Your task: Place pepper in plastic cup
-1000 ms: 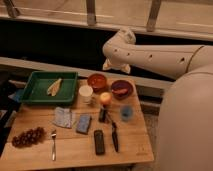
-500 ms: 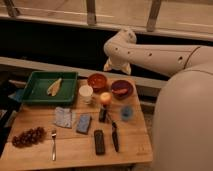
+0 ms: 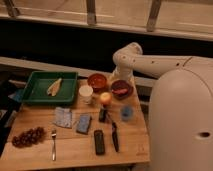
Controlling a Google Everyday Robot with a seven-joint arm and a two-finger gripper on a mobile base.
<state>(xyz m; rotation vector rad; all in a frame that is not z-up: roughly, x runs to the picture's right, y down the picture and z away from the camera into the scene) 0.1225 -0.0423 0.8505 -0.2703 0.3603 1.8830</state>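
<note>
So far, nothing of the task is judged to be done. The wooden table (image 3: pixel 75 151) is taken first, as the largest thing, and the purple bowl (image 3: pixel 131 90) at its far right edge is used as the landmark. The white arm (image 3: pixel 150 62) is seen bent down from the right of the purple bowl, so that the gripper (image 3: pixel 120 79) hangs just above the bowl's far rim. Its fingers are spread apart and nothing is pinched between them. The light-blue plastic cup (image 3: pixel 127 113) is seen upright just in front of the purple bowl, on the camera's side, and nothing can be made out in it. The pepper (image 3: pixel 121 92) is seen as a small reddish shape lying inside the purple bowl, below the gripper. The grasp, the lift, the short carry from the purple bowl to the cup and the release are all judged to be left. No brand, label or writing can be read anywhere.
</note>
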